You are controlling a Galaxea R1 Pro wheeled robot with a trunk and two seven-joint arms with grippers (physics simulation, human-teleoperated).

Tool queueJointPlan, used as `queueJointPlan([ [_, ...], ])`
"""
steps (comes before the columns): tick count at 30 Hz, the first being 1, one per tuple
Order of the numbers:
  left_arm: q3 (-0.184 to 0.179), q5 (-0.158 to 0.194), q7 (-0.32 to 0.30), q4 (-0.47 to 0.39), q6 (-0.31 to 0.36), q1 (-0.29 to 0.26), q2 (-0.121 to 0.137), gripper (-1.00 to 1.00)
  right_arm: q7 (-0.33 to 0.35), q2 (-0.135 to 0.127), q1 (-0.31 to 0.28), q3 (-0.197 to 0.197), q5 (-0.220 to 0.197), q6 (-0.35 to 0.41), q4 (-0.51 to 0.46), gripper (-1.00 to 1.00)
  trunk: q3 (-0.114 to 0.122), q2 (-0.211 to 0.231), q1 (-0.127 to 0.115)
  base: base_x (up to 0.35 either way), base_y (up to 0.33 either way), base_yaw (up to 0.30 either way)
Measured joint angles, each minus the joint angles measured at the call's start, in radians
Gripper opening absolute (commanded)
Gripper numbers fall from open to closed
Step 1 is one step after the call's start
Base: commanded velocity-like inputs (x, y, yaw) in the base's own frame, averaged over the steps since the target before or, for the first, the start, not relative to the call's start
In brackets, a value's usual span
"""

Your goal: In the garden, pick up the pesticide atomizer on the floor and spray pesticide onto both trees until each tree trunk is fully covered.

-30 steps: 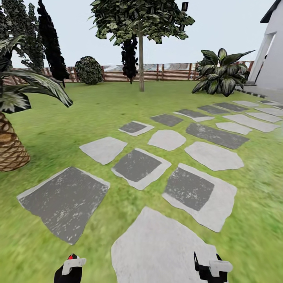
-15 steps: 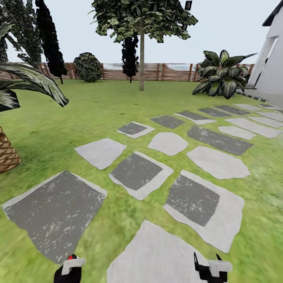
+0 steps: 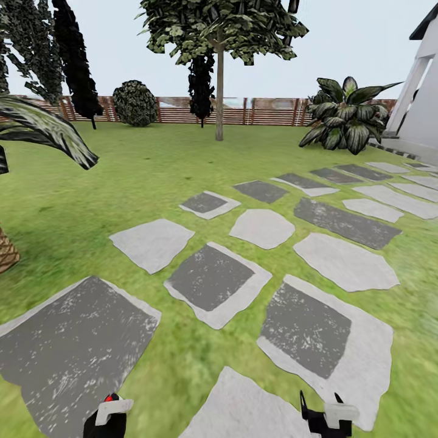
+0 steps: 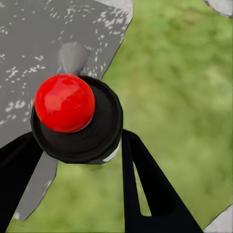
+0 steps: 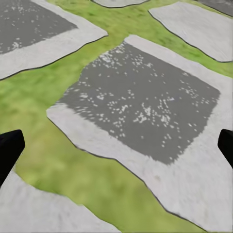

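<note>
In the left wrist view, the pesticide atomizer (image 4: 65,102) shows as a red knob on a round black cap, and my left gripper (image 4: 77,145) is shut on it with a black finger on each side. In the head view the left gripper (image 3: 107,413) sits at the bottom edge with the atomizer's red tip (image 3: 110,398) poking up. My right gripper (image 3: 319,410) is open and holds nothing; its fingertips frame a slab (image 5: 141,104). A tree (image 3: 219,91) with a thin-looking beige trunk and a leafy crown stands far ahead on the lawn, before the fence (image 3: 267,111).
Grey and pale stone slabs (image 3: 210,277) cross the grass ahead and run off to the right. A palm (image 3: 42,125) leans in from the left. Dark conifers (image 3: 76,61), a round bush (image 3: 134,103), a broad-leaved plant (image 3: 347,115) and a white building (image 3: 423,91) ring the lawn.
The whole head view has advanced over the lawn: slabs slid nearer and lower, and the palm trunk has drifted off to the left. Both grippers stay as they were.
</note>
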Motion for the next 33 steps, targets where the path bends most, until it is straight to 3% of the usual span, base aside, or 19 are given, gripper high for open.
queueJointPlan([
  [33, 0.000, 0.000, 0.000, 0.000, -0.001, 0.000, 0.000, -1.00, 0.000, 0.000, 0.000, 0.000, 0.000, 0.000, 0.000, 1.00, 0.000, 0.000, 0.000, 0.339, 0.000, 0.000],
])
